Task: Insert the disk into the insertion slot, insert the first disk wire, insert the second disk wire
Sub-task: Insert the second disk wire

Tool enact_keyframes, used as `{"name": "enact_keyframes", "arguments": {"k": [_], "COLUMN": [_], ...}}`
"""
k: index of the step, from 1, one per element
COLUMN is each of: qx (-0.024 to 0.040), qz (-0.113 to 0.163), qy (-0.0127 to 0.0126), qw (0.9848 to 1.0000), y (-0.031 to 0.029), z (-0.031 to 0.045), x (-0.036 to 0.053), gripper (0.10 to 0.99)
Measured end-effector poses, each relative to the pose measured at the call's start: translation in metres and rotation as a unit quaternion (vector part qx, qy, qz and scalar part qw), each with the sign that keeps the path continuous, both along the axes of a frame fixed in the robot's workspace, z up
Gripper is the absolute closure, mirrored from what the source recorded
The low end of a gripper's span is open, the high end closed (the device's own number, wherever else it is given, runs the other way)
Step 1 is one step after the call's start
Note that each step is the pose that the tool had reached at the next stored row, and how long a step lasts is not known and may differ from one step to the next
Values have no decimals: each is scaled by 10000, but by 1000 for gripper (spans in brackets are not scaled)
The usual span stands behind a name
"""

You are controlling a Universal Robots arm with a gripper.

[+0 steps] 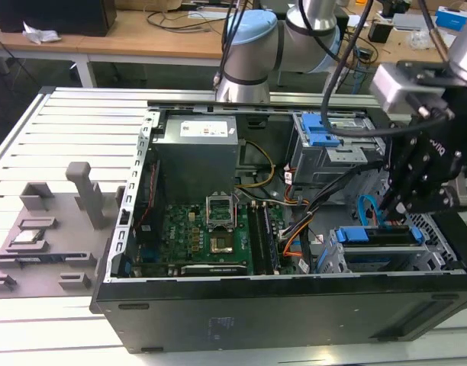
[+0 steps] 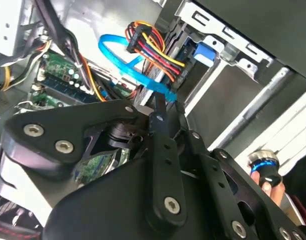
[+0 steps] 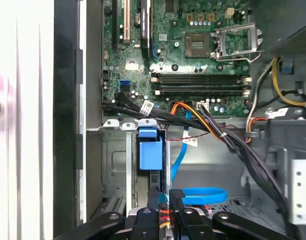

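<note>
Black tool (image 3: 165, 220) fingers look pinched together on the stiff blue wire connector, best gripped by its plug body, beside the blue-framed disk (image 1: 378, 235) already seated in the silver insertion slot (image 1: 439, 255).

Arm reaching down, pincer (image 1: 397, 210) lowered (fingers (image 2: 160, 117) closed)
</note>
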State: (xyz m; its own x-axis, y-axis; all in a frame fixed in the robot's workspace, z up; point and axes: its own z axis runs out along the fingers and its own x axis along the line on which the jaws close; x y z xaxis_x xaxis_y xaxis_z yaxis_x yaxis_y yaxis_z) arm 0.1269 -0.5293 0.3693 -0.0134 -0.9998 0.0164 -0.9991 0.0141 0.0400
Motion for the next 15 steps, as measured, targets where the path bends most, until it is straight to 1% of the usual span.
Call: {"name": "enact_keyframes", "arguments": {"k": [1,3,4,5,7,9,15], "qx": [-1,-14,-17,-18,-19,-18,-19], "qz": [0,0,0,0,0,0,0], "qy": [0,0,0,0,0,0,0], "qw": [10000,10000,10000,10000,10000,10000,10000], "y": [14,89,116,128,142,142,142], "z": [34,165,238,272,347,368,369], "x": [0,0,0,0,0,0,0], "gripper": [851,851,867,980,980,980,980]}}
